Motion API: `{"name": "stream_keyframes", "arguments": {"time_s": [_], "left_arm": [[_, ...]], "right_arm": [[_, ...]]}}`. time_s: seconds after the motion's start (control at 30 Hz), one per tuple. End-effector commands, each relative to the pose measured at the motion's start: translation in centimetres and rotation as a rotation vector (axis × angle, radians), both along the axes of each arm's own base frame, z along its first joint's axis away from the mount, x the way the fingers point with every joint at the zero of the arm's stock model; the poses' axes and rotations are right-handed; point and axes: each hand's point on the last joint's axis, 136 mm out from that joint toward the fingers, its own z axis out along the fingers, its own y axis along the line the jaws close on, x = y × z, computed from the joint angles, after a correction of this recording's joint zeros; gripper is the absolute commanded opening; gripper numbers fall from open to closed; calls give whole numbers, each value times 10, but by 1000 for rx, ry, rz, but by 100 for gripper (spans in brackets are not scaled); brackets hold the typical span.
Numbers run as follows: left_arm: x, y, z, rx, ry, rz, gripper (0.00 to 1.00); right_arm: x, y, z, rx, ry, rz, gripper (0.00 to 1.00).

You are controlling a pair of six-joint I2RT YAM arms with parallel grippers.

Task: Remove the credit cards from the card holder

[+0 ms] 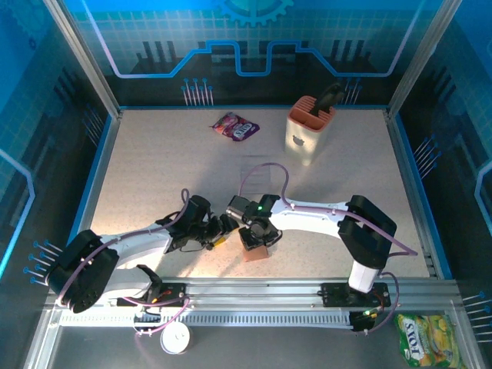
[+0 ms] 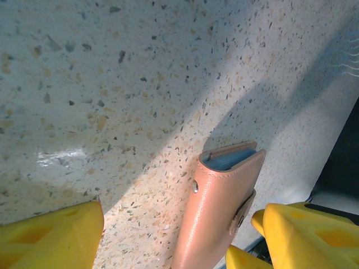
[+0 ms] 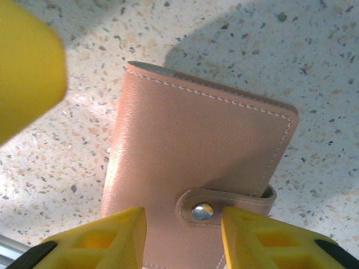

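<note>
The card holder (image 1: 260, 253) is a tan leather wallet on the table near the front edge, folded shut with its snap strap (image 3: 224, 203) fastened. My right gripper (image 1: 258, 233) hangs over it, jaws open a little, and its fingertips (image 3: 112, 235) straddle the strap's snap; my right gripper (image 3: 182, 221) holds nothing. My left gripper (image 1: 224, 228) is just left of the wallet, open wide. Seen from the left wrist, the card holder (image 2: 219, 207) lies between the jaws of my left gripper (image 2: 178, 217), closer to the right finger. Grey-blue lining shows at its far end. The credit cards are hidden inside.
A purple snack packet (image 1: 235, 127) and a tall peach tool caddy (image 1: 310, 129) stand at the back of the table. The metal front rail (image 1: 254, 292) runs just in front of the wallet's near side. A yellow-green packet (image 1: 427, 340) lies outside at the front right.
</note>
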Motion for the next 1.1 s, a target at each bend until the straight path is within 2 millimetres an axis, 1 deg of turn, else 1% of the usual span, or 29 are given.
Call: {"name": "stream_keyframes", "arguments": {"time_s": [0.0,0.2,0.3,0.5,0.57,0.73,0.8,0.93,1.07], "left_arm": [[0,3,1,7,14,12,76],[-1,4,-1,11,17,15,76],[-1,3,1,8,15,9,73],[-2,2,4,13,15,-9,70],[-2,0,7,10,10,-16,67],[-3,-11,12,-2,0,-44,60],[-4,-16,12,-3,1,-52,59],[-3,-25,14,-14,5,-63,57],[-2,-34,16,-19,5,-75,57]], "right_arm": [[-4,-8,-4,-64,10,-10,41],[-7,-7,-11,-60,25,-13,41],[-8,-7,-16,-55,31,-13,39],[-12,-6,-33,-8,63,-37,36],[-13,-7,-36,2,66,-44,35],[-13,-10,-39,27,76,-61,30],[-13,-11,-39,42,79,-70,25],[-13,-14,-40,74,86,-92,20],[-14,-13,-42,131,109,-113,18]]}}
